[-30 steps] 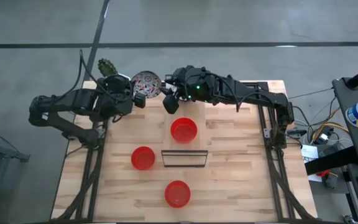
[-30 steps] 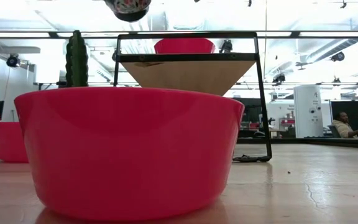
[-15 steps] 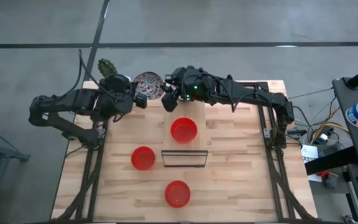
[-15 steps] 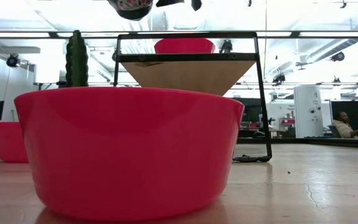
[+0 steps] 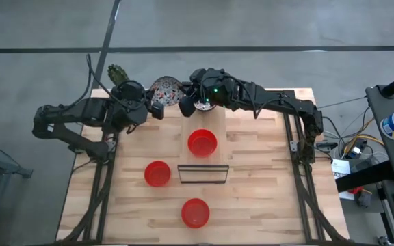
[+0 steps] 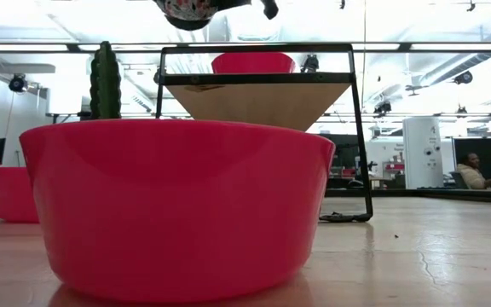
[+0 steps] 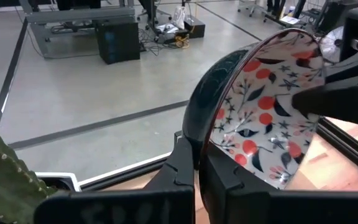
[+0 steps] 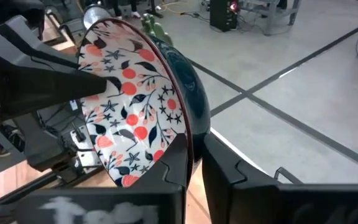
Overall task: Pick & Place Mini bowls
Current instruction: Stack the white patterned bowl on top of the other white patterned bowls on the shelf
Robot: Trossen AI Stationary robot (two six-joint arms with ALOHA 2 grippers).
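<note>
A mini bowl (image 5: pixel 163 89), white inside with a red-and-dark pattern and dark outside, is held in the air over the table's far edge, between my two grippers. My left gripper (image 5: pixel 156 108) is shut on its left rim. My right gripper (image 5: pixel 184 104) is shut on its right rim. The bowl's underside shows at the top of the low view (image 6: pixel 187 8). One red mini bowl (image 5: pixel 202 143) stands on the wooden shelf of a black wire stand (image 5: pixel 202 173). Two more red bowls (image 5: pixel 157 173) (image 5: pixel 195 212) rest on the table. Another patterned bowl is partly in view beneath my right gripper. My left gripper pinches the bowl's rim (image 7: pixel 199 144), one finger inside the bowl and one on its dark outer wall, coming from the table's left. The bowl is lifted clear, its opening upward. My right gripper pinches the opposite rim (image 8: pixel 190 142), one finger inside and one outside, coming from the table's right.
A cactus (image 5: pixel 118 72) stands at the table's far left corner, close behind my left gripper. The black stand with its shelf sits mid-table. The nearest red bowl (image 6: pixel 177 205) fills the low view. A person (image 6: pixel 471 170) sits far off in the room.
My right gripper has closed its fingers on the rim of the patterned bowl. The bowl, held by my left gripper, has shifted slightly toward the right.
</note>
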